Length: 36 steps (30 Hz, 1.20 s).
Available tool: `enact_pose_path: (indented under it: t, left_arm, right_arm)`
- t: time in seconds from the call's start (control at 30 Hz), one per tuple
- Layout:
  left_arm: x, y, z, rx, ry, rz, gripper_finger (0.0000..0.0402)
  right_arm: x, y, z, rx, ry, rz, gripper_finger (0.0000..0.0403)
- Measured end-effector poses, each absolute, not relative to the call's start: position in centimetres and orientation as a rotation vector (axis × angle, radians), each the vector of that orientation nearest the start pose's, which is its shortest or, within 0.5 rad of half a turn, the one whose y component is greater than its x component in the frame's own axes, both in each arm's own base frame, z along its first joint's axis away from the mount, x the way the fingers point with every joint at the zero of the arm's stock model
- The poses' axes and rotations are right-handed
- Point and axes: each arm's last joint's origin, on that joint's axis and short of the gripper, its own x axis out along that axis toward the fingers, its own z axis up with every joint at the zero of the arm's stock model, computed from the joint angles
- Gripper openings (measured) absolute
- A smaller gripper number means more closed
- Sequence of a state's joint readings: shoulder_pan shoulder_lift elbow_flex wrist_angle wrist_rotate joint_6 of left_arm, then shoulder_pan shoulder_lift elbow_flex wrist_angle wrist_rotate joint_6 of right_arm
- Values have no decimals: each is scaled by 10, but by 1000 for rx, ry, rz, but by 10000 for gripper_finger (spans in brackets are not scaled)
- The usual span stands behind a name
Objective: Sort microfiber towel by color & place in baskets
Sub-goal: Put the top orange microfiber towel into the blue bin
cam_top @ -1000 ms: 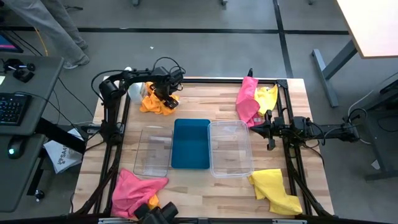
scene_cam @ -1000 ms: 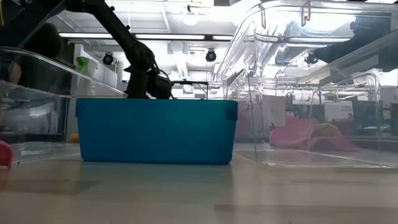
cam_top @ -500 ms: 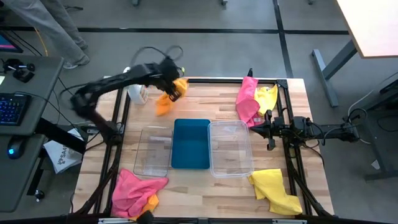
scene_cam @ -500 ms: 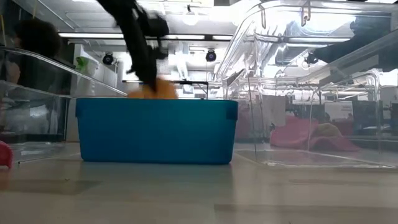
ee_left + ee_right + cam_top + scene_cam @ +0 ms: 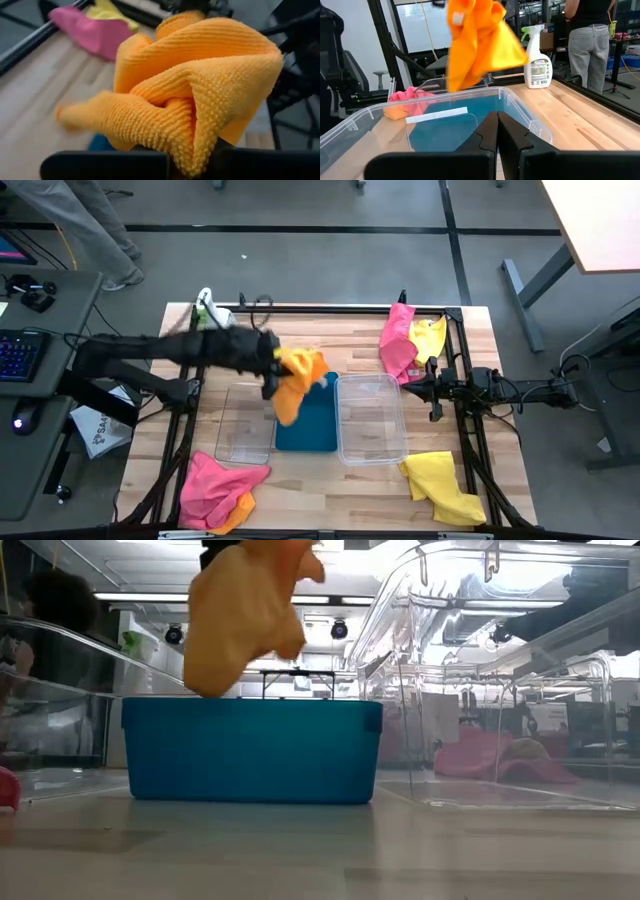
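The left gripper (image 5: 268, 370) pinches a soft orange microfiber towel (image 5: 295, 378) above the blue plastic basket (image 5: 310, 425), apparently for dropping in, while the right gripper (image 5: 432, 390) waits closed.

spray bottle (image 5: 538, 64) label print seems too small to read.

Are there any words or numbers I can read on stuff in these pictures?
Spray bottle: it has a label, but the print is too small to read.
White strip in the blue bin: no letters can be made out.
White bag on the floor beside the table: dark letters, too small to read for sure.
Nothing else shows readable text.
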<state>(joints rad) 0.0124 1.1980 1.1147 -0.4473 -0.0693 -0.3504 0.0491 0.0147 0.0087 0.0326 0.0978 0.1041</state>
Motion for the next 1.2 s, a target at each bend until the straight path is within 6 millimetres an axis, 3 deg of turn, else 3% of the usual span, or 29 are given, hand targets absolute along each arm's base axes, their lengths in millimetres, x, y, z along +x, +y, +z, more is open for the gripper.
enact_pose_path:
  t: [0.23,0.63,0.77,0.93,1.2]
  left_arm:
    - [273,0,292,-437,320,186,0]
    - [263,-17,235,-507,523,163,10]
    - [268,-17,231,-493,535,108,40]
    - [272,-16,230,-510,570,-13,105]
    - [278,-7,258,-401,631,-98,188]
  right_arm:
    - [98,2,168,106,-29,-47,0]
    - [98,2,169,106,-29,-47,0]
    - [98,2,169,106,-29,-47,0]
    - [98,2,168,106,-29,-47,0]
    - [98,2,168,106,-29,-47,0]
